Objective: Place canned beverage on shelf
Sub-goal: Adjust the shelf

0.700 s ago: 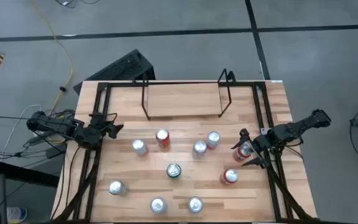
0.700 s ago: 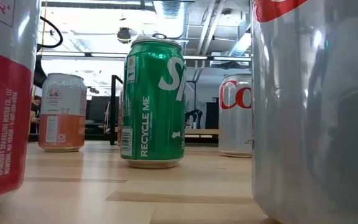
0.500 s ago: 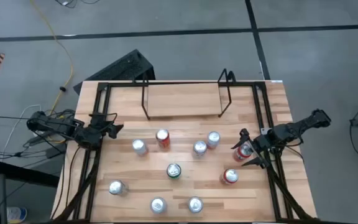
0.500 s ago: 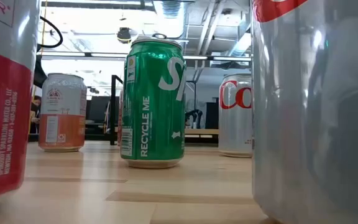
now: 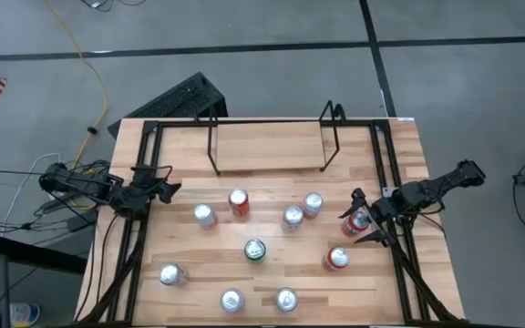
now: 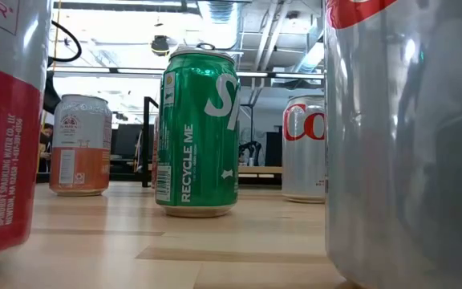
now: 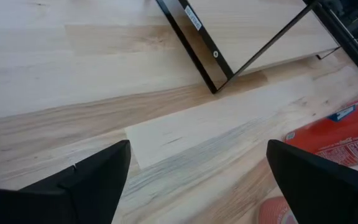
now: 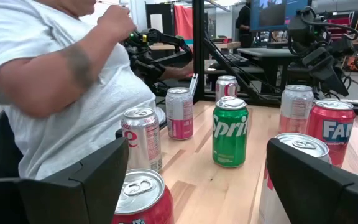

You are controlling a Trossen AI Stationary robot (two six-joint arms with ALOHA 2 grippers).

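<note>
At the bottom edge of the high view, two silver-topped cans and stand side by side on the wooden table, with a third silver can toward the lower left. Just above them, near the middle of the frame, stands the green can, which in the low view fills the centre as a green Sprite can flanked by an orange-labelled can on the left and a silver Coke can on the right. To the right of centre a red can stands below the right gripper, which sits at mid-right with its fingers spread wide on either side of a red-and-white can; whether they touch it cannot be told. Its wrist view shows those two dark fingers parted, cans standing beyond them, and a person in a white shirt seated past the table. Across the middle row stand a silver can, a red-topped can and two more silver cans and. At mid-left the left gripper waits by the table's edge, fingers apart and holding nothing. At the top centre of the table stands the shelf, its light wood floor bare between the two black wire ends.
</note>
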